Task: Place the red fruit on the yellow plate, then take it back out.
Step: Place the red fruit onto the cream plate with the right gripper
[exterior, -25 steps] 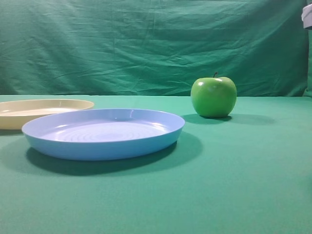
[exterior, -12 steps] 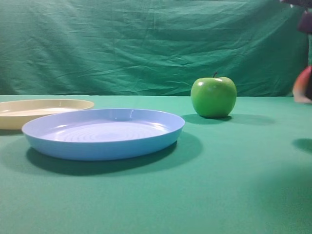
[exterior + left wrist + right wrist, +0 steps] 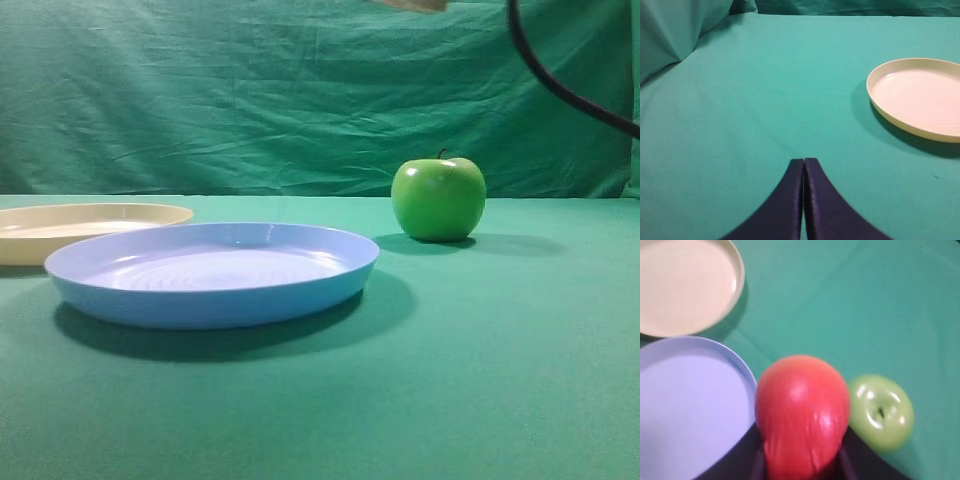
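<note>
Red and smooth, the red fruit (image 3: pixel 802 415) sits squeezed between the two dark fingers of the right gripper (image 3: pixel 802 460), high up in the air. It looks round, shiny and light, a bit like a toy peach. Its skin seems slippery, so I think it could pop out if the squeeze is too soft. The best place to hold it looks like its fat middle, one finger on each side, just as it is held now. Below it, in the right wrist view, lie the blue plate (image 3: pixel 685 405) and the green apple (image 3: pixel 882 412). The yellow plate (image 3: pixel 687 285) is farther off, past the blue one, and nothing is on it. Over on the other side, the left gripper (image 3: pixel 804 200) hangs low above the green cloth (image 3: pixel 765 90) with its fingers pressed together, holding nothing
</note>
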Controlling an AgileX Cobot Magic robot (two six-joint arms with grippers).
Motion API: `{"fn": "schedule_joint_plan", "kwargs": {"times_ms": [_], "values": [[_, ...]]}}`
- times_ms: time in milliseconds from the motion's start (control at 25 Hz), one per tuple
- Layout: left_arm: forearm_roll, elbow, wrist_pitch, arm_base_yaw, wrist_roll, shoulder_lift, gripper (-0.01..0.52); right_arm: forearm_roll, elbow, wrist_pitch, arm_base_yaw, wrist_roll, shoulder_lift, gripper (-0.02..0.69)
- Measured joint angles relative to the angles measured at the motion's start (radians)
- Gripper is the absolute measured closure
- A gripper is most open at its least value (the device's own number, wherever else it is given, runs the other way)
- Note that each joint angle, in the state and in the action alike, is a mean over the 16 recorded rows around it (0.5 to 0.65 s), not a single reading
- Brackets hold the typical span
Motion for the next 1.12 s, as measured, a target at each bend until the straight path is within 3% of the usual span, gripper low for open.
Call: {"fn": "schedule_joint_plan", "kwargs": {"times_ms": [560,880,1120], "values": [[0.0,0.0,0.0,0.0,0.0,0.0,0.514,0.052,-0.296,-0.169,0.14,-0.09,0.394,0.454],[0.0,0.0,0.0,0.0,0.0,0.0,0.514,0.074,-0.33,-0.259,0.146,-0.096,0.491,0.261],[0.0,0.0,0.0,0.0,0.0,0.0,0.514,0.081,-0.331,-0.233,0.139,-0.094,0.494,0.104]]}}
